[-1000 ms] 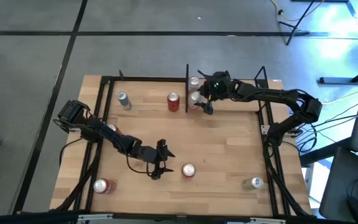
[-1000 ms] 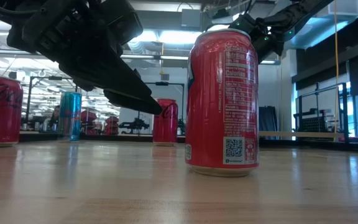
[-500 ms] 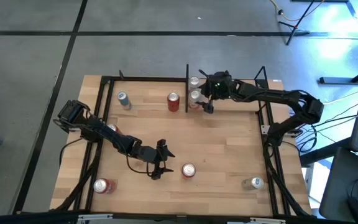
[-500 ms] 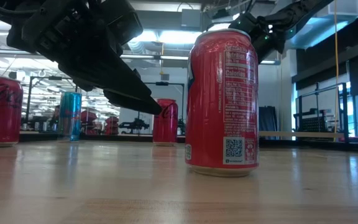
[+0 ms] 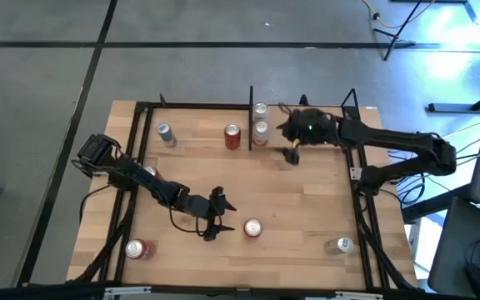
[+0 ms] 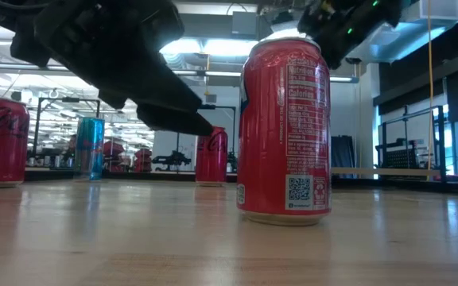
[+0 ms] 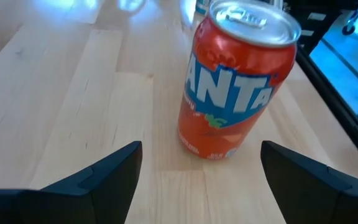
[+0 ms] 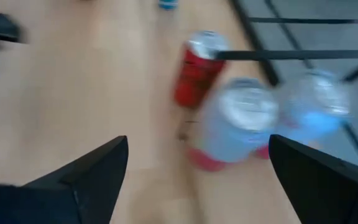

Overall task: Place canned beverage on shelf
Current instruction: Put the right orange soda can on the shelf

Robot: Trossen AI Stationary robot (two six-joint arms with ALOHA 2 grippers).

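High view: light wood worktop on grey floor. Shelf at 12 o'clock holds two cans. Right end effector spread, empty, beside them. Left end effector spread, Fanta can at its 3 o'clock.

From my overhead feed, the wooden table stands on a grey concrete floor crossed by dark seam lines. Past the right arm's side, blue-white light falls on the floor, with cables and black stand legs nearby. My low feed shows a ceiling light strip, dark window frames and a white wall.
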